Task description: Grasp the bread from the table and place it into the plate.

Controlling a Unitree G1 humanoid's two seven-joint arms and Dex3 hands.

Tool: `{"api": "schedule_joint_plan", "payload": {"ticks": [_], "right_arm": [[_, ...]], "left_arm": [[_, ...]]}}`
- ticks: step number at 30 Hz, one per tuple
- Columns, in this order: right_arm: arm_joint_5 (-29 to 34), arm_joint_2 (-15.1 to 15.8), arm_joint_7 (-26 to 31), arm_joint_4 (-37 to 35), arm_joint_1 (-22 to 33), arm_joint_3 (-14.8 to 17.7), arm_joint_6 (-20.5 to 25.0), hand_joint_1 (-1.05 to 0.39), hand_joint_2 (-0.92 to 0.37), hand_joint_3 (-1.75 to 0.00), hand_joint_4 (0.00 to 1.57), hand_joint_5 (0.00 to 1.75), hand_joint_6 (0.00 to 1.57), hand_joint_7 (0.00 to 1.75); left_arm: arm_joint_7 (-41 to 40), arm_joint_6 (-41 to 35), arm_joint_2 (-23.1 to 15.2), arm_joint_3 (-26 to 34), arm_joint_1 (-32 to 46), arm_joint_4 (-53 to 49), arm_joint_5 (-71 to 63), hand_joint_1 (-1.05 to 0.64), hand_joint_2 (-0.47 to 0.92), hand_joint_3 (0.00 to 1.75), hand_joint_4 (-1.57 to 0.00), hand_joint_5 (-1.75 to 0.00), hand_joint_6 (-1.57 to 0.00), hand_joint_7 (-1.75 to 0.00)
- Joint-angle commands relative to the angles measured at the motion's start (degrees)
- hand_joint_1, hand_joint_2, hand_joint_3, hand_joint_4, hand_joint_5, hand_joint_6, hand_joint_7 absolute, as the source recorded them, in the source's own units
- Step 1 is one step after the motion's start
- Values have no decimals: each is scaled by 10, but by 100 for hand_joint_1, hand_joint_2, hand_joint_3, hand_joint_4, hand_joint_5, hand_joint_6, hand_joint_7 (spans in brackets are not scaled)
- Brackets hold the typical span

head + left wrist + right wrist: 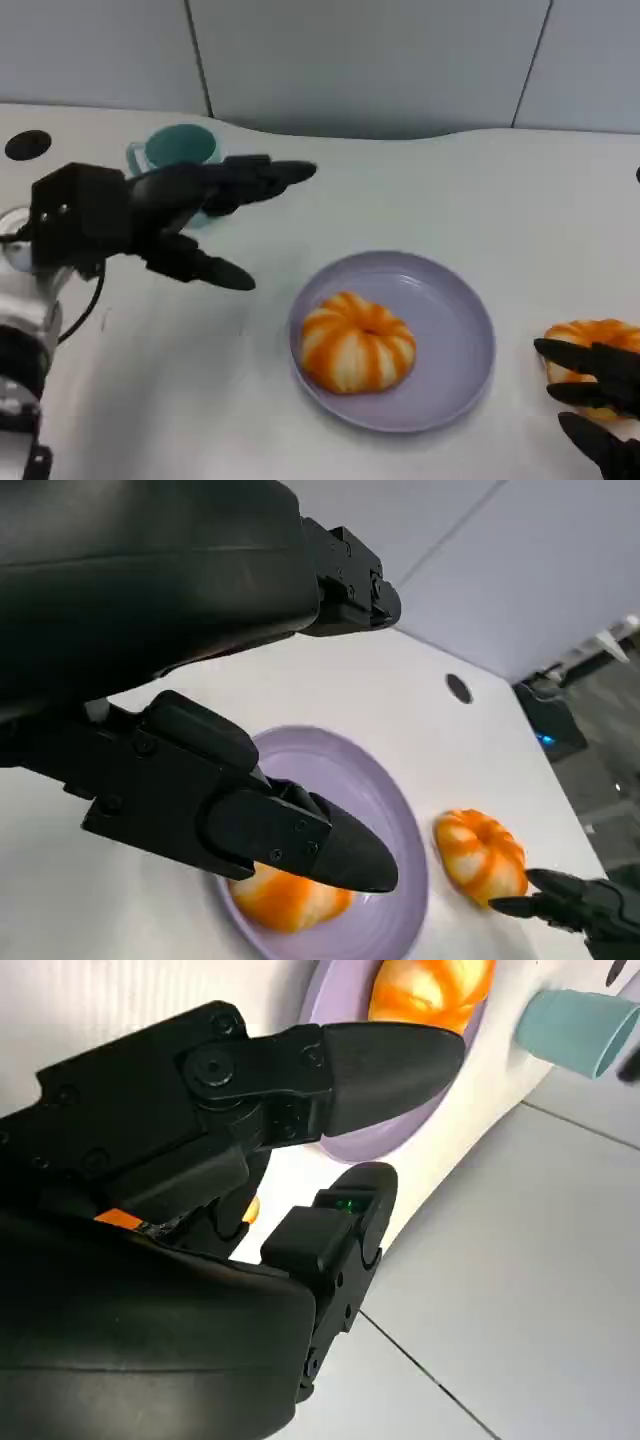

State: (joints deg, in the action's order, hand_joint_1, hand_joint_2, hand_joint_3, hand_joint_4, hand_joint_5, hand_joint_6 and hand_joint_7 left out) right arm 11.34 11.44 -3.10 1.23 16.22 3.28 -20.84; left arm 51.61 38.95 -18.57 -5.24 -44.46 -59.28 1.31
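One bread point(357, 342) already sits in the plate point(455, 340). A second bread point(592, 345) lies on the counter point(450, 190) just right of the plate, the right robot hand point(598, 400) reaching it with fingers apart, not yet gripping. The left robot hand point(190, 215) hovers left of the plate, spread and empty.

One bread point(357, 345), a round orange-and-white striped bun shaped like a small pumpkin, lies in the left part of the lilac plate point(455, 350), below and right of the raised left hand point(190, 215) and apart from it. A second bread point(590, 345) of the same look (partly hidden) rests on the white table point(500, 200), right against the fingers point(585, 360) of the right hand point(600, 400), well apart from the plate's rim.
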Motion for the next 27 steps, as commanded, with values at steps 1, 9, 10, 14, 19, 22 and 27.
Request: {"api": "schedule_joint_plan", "payload": {"ticks": [1,9,10,14,19,22,27], "right_arm": [[-9,5,4,-4,-1,5,-8,-37,-92,-37,82,28,81,0],[-12,4,0,8,3,4,8,-38,-92,-38,80,28,81,0],[-12,4,1,5,2,5,4,-37,-92,-38,80,28,80,0],[-14,7,0,-4,-2,5,-1,-37,-92,-38,81,28,80,0],[-18,7,-2,-4,-1,5,-4,-38,-92,-37,80,28,81,0],[-19,8,-2,-7,0,5,-10,-38,-92,-37,80,28,81,0],[-26,13,-5,-15,2,8,-21,-38,-92,-38,80,28,80,0]], "left_arm": [[-15,-50,-10,54,80,64,60,-74,92,14,-12,-7,-6,-1],[-126,-227,-13,83,266,273,67,-63,92,11,-29,-85,-44,-3],[-135,-248,-15,85,278,294,67,-61,92,10,-28,-105,-54,-5],[-142,-336,-22,93,314,360,85,-55,92,6,-27,-154,-54,-79],[-151,-393,-26,94,340,402,84,-50,90,1,-51,-174,-42,-162],[-147,-454,-20,100,351,417,109,-38,89,0,-64,-175,-45,-173],[-163,-461,-19,86,356,420,86,-29,90,1,-67,-175,-53,-175]]}}
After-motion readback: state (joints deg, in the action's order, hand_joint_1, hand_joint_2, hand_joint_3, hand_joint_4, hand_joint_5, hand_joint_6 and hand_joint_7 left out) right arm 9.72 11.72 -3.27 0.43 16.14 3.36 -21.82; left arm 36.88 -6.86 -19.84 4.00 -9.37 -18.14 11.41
